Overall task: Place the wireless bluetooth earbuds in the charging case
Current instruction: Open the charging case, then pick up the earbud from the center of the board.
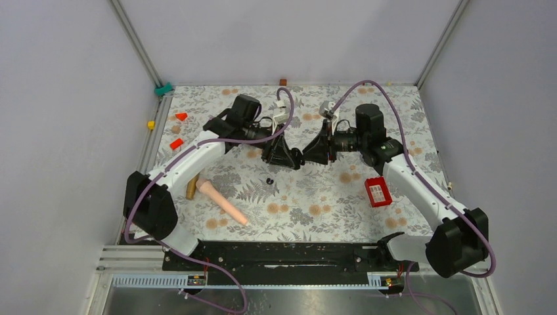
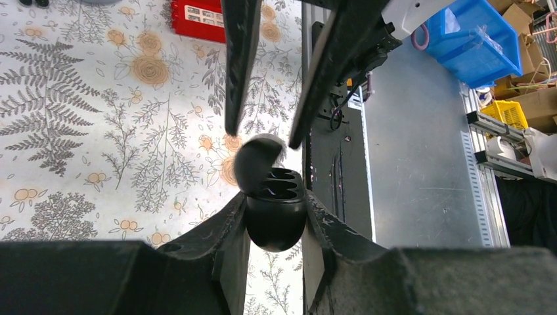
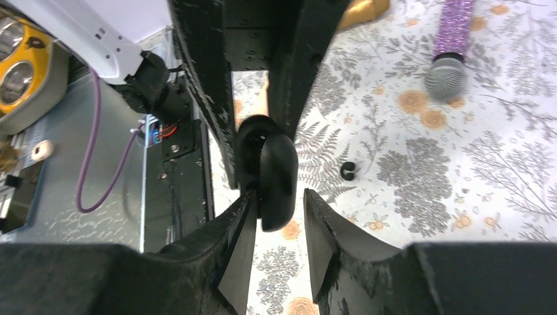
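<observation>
Black charging case [image 2: 276,223] open, sockets seemingly empty.
Left gripper [image 2: 276,200] pinches it; right gripper [image 3: 279,197], fingers spread, straddles its lid [image 2: 258,156]; earbud [image 1: 269,180] at eight o'clock, uninserted.

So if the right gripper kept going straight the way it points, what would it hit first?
The open charging case held in the left gripper: its lid sits right at the tip of the right gripper. Whether they touch is unclear.
</observation>
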### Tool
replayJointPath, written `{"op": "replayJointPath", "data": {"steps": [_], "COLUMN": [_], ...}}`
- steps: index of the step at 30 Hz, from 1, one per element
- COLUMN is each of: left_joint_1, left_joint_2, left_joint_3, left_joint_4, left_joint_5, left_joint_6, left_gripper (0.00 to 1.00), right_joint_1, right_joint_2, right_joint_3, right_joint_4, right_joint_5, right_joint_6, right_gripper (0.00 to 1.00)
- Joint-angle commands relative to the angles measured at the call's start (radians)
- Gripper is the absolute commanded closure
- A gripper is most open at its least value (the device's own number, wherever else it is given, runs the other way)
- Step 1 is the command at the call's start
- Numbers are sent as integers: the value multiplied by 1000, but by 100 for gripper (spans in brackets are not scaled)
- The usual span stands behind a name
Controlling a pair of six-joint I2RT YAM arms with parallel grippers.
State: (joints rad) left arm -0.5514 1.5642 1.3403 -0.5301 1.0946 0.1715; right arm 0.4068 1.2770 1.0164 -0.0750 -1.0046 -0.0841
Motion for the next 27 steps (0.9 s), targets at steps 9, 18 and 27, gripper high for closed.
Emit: {"op": "replayJointPath", "data": {"steps": [9, 18, 27], "left_joint_1": [13, 70, 249], "left_joint_2": [-48, -47, -170], "left_joint_3": [23, 56, -21], "left_joint_4": [-34, -161, -210], "left_joint_5": [47, 47, 134], "left_joint_6": [55, 160, 281], "left_gripper": [100, 100, 100], "right_joint_1": [-32, -45, -42], "right_joint_2": [-50, -15, 192], "right_joint_3": [26, 28, 123], "right_joint_4": [11, 47, -106], "right_joint_5": [-41, 3, 145], "right_joint_6": [20, 111, 138], "right_gripper": [46, 41, 42]}}
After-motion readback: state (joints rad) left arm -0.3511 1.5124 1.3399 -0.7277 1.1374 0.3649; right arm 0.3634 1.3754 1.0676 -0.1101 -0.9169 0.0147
